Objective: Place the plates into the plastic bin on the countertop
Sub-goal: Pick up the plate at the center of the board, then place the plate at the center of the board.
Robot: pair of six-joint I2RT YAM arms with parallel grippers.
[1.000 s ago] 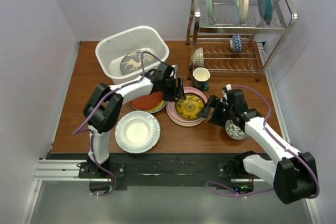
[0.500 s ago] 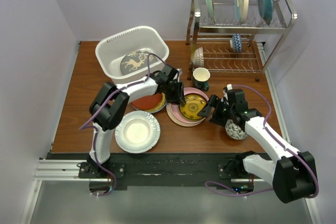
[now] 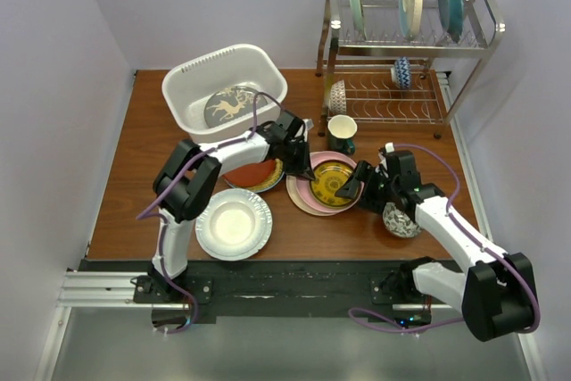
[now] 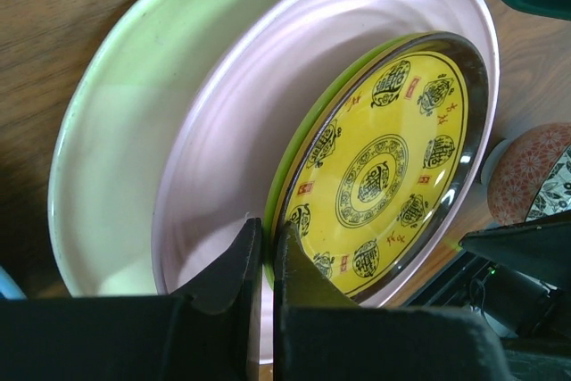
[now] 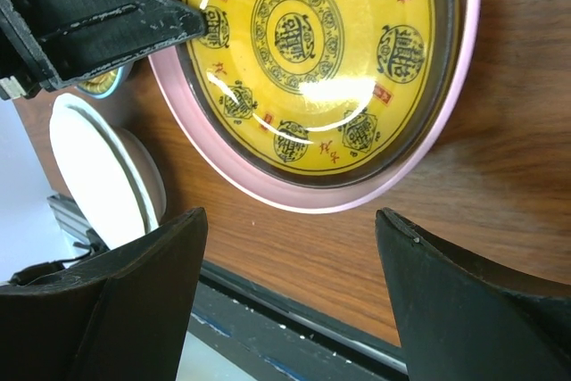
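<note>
Your left gripper (image 4: 268, 243) is pinched tight on the rim of the yellow patterned plate (image 4: 384, 176), which sits in the pink plate (image 4: 223, 158) on a pale green plate (image 4: 98, 158). Your right gripper (image 5: 290, 220) gapes wide and empty at the stack's opposite edge. The plastic bin (image 3: 192, 86) stands back-left on the countertop (image 3: 143, 158), with a grey plate (image 3: 230, 106) inside.

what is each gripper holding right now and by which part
Left gripper pinches the yellow plate by its rim; right gripper is open, holding nothing.
</note>
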